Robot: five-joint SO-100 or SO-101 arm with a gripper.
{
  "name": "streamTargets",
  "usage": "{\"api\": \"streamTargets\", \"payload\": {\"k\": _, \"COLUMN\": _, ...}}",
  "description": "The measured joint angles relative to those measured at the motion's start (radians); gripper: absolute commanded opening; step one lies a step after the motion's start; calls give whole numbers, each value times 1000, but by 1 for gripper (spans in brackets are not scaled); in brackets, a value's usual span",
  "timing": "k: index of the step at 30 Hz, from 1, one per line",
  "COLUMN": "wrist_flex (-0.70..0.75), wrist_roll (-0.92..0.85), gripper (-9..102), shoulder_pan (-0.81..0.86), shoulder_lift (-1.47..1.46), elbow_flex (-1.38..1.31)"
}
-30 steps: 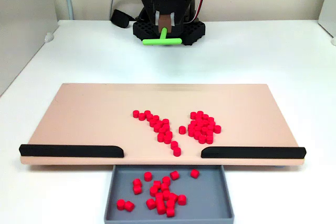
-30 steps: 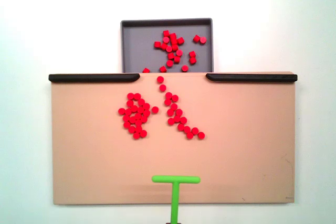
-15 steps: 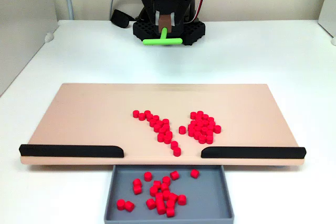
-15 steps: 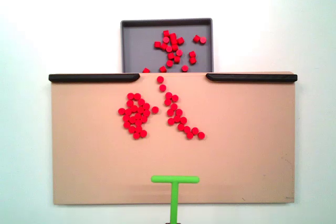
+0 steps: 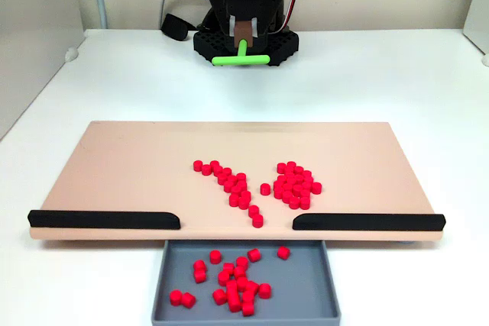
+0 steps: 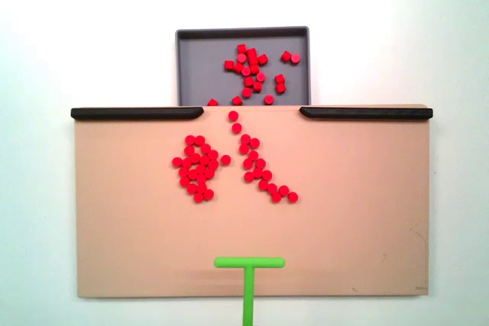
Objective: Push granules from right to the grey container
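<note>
— What is your claw doing?

— My claw (image 5: 241,42) is clamping the stem of the green T-shaped stick (image 5: 241,57); I am holding it above the white table (image 5: 367,82), behind the tan board (image 5: 137,158), with the crossbar level; in a fixed view from above, the stick (image 6: 249,274) is hanging over the board's near edge.

— And where are the granules?

— The red granules on the board (image 6: 200,167) are lying in two groups; one is sitting as a tight cluster, the other is trailing in a line toward the gap between the two black strips (image 5: 103,219); more granules (image 5: 233,280) are resting inside the grey container (image 5: 317,307), which is sitting against the board's edge below that gap.
</note>
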Motion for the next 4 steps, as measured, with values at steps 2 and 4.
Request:
{"api": "streamTargets", "payload": {"k": 2, "wrist_flex": 0, "wrist_roll": 0, "gripper": 0, "shoulder_pan": 0, "shoulder_lift": 8, "elbow_flex": 0}}
{"api": "streamTargets", "payload": {"k": 4, "wrist_flex": 0, "wrist_roll": 0, "gripper": 0, "shoulder_pan": 0, "shoulder_lift": 8, "elbow_flex": 0}}
